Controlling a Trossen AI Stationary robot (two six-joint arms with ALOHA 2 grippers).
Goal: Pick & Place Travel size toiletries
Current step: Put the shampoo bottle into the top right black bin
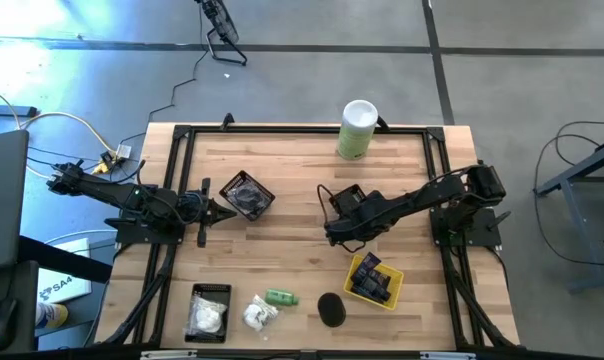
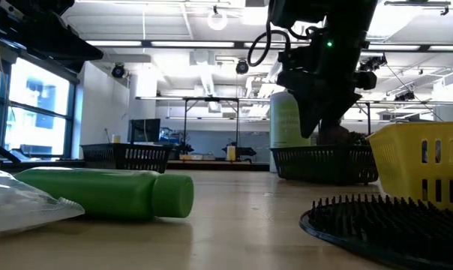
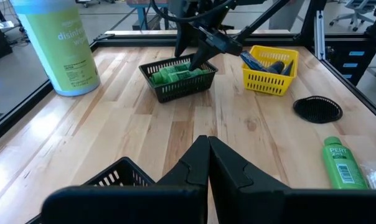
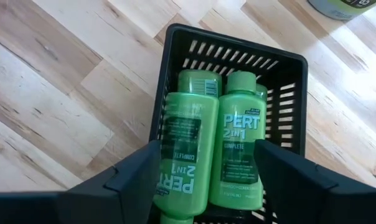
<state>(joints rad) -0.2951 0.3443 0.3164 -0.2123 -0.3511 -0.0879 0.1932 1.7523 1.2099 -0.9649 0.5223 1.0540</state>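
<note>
My right gripper (image 4: 210,180) is open above a black basket (image 4: 287,62) in the middle of the table (image 1: 282,240). Two green bottles (image 4: 185,143) (image 4: 241,137) lie side by side in that basket, below the gap between the fingers. One more green bottle (image 1: 280,297) lies on its side near the front edge, beside a white packet (image 1: 260,315) and a black round disc (image 1: 330,308). Navy tubes (image 3: 269,63) lie in a yellow basket (image 1: 374,280). My left gripper (image 3: 208,155) waits shut at the table's left.
A second black basket (image 1: 247,195) with dark items stands just right of my left gripper. A third black basket (image 1: 210,312) holding white packets sits at the front left. A tall white-and-green canister (image 1: 357,128) stands at the far edge. A dark frame rims the table.
</note>
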